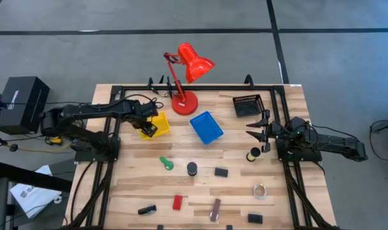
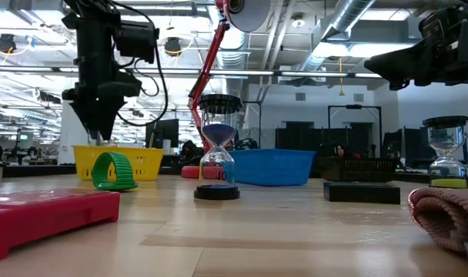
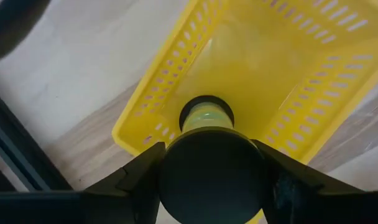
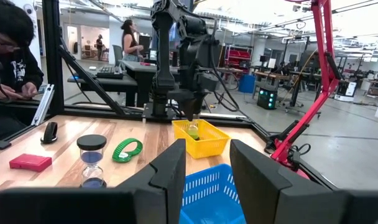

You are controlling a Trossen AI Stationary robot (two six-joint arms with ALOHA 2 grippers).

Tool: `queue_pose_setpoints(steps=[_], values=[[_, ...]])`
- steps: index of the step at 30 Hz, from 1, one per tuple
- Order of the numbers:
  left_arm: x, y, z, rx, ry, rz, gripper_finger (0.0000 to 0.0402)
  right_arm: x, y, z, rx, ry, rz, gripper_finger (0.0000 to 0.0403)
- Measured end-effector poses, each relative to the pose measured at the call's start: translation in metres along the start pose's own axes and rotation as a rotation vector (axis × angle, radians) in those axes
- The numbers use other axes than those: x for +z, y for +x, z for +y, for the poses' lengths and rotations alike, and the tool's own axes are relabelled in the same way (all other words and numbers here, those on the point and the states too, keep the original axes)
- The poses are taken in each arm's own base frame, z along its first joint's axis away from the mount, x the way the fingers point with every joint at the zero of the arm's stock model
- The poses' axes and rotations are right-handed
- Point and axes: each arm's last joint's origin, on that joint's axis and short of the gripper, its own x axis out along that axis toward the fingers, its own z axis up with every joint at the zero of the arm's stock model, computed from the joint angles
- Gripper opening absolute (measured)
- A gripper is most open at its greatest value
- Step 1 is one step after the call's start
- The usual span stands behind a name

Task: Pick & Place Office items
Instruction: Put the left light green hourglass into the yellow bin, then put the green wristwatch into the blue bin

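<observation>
One small hourglass (image 3: 209,168) with black ends and yellow-green sand sits clamped between the left gripper's (image 3: 207,180) fingers, directly above the yellow mesh tray (image 3: 301,74). Both wrist views show this grip; from overhead the arm hides it. No writing is readable there. The right gripper (image 1: 256,126) hangs partly open, holding nothing, beside the black tray (image 1: 247,105).

Yellow mesh tray (image 1: 161,121), blue tray (image 1: 206,127), red lamp (image 1: 189,70).
</observation>
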Motion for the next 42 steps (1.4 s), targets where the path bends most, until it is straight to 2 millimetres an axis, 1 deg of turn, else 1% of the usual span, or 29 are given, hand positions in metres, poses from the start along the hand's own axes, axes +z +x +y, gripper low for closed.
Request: queue_pose_setpoints(steps=[2,4,7,10,17,21,25,28,31,34,36,39,42], values=[[0.001,0.000,-0.001,-0.008,-0.001,-0.014,0.0218,0.000,0.000,0.000,0.000,0.000,-0.001,0.0117],[0.002,0.000,-0.001,-0.004,0.000,-0.025,0.0241,0.000,0.000,0.000,0.000,0.000,-0.004,0.0117],[0.003,0.000,0.000,0.053,0.000,-0.062,0.0266,0.001,0.000,0.000,-0.001,-0.001,-0.015,0.0117],[0.004,0.000,0.002,0.087,0.000,-0.082,0.0274,0.001,0.000,0.000,-0.001,-0.001,-0.014,0.0117],[0.002,-0.008,0.006,0.068,0.008,-0.112,0.0277,0.001,0.000,0.000,-0.001,0.010,-0.015,0.0117],[-0.002,-0.020,0.011,0.034,-0.008,-0.165,0.0277,0.001,0.000,-0.001,-0.021,0.024,-0.013,0.0120],[-0.007,-0.038,0.019,-0.025,-0.036,-0.257,0.0277,0.002,0.000,-0.002,-0.048,0.025,-0.015,0.0139],[-0.008,-0.054,0.023,-0.106,-0.066,-0.385,0.0278,0.005,0.000,-0.002,-0.050,0.023,-0.047,0.0161],[-0.005,-0.073,0.023,-0.199,-0.026,-0.566,0.0278,0.007,0.000,-0.001,-0.044,0.019,-0.070,0.0181],[-0.002,-0.091,0.020,-0.275,0.050,-0.744,0.0278,0.006,0.001,-0.001,-0.059,0.018,-0.051,0.0194],[-0.002,-0.100,0.016,-0.313,0.099,-0.824,0.0278,0.003,0.003,-0.001,-0.072,0.027,-0.020,0.0198],[-0.003,-0.106,0.007,-0.377,0.171,-0.875,0.0278,-0.001,0.005,0.000,-0.062,0.068,0.016,0.0197],[-0.005,-0.106,-0.007,-0.438,0.259,-0.868,0.0278,-0.002,0.007,0.002,-0.045,0.091,0.032,0.0192]])
